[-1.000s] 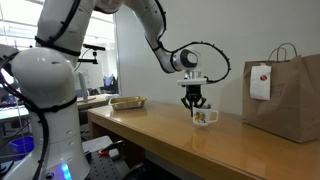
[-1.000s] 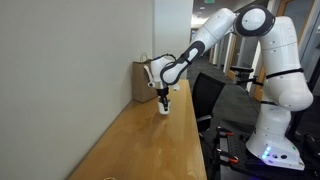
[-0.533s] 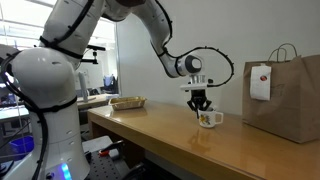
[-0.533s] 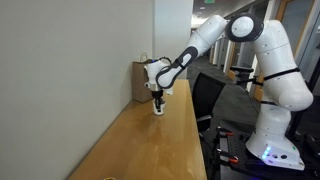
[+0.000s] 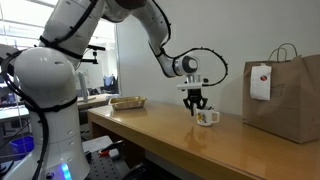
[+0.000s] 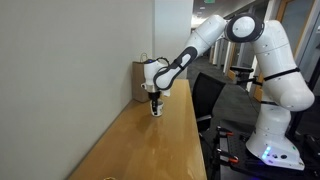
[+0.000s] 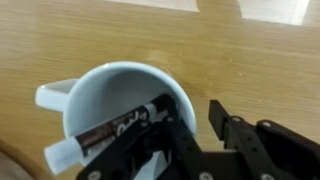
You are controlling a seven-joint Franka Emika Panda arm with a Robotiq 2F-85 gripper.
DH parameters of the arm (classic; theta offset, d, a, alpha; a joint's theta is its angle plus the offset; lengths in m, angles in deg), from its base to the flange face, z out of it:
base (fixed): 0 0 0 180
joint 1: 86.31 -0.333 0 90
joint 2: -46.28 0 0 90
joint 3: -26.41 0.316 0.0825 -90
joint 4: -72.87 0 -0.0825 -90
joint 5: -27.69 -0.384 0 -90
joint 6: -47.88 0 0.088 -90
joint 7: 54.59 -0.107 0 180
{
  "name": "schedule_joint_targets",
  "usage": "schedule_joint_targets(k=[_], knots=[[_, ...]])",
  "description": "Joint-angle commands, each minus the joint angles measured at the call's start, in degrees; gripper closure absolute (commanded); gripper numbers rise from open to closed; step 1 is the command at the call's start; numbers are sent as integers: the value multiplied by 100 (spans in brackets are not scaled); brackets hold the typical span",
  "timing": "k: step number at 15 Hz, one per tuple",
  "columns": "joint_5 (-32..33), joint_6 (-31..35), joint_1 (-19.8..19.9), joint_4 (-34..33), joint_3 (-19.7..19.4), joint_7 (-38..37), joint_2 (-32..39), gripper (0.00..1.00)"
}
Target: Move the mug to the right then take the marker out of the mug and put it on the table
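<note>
The white mug stands on the wooden table, near the paper bag; it also shows in an exterior view. In the wrist view the mug is seen from above, handle at the left, with the black marker lying inside it. My gripper is open and straddles the mug's rim: one finger is inside, and the other is outside with a strip of table showing between it and the wall. It hangs just over the mug in both exterior views.
A large brown paper bag stands on the table just beyond the mug and also shows against the wall. A flat tan tray lies at the table's other end. A wall runs along one long side of the table.
The mug was carried a short way toward the paper bag, then set down. The gripper's fingers have since loosened from the mug's wall and shifted slightly back.
</note>
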Motion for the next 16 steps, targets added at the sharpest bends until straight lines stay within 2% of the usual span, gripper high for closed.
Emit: schedule_joint_targets(k=[1, 5, 10, 16], knots=[[22, -22, -87, 171, 42, -192, -227, 27], [179, 41, -256, 174, -29, -499, -232, 1], [344, 43, -344, 182, -60, -695, -240, 0], [137, -74, -243, 269, 55, -521, -424, 0]])
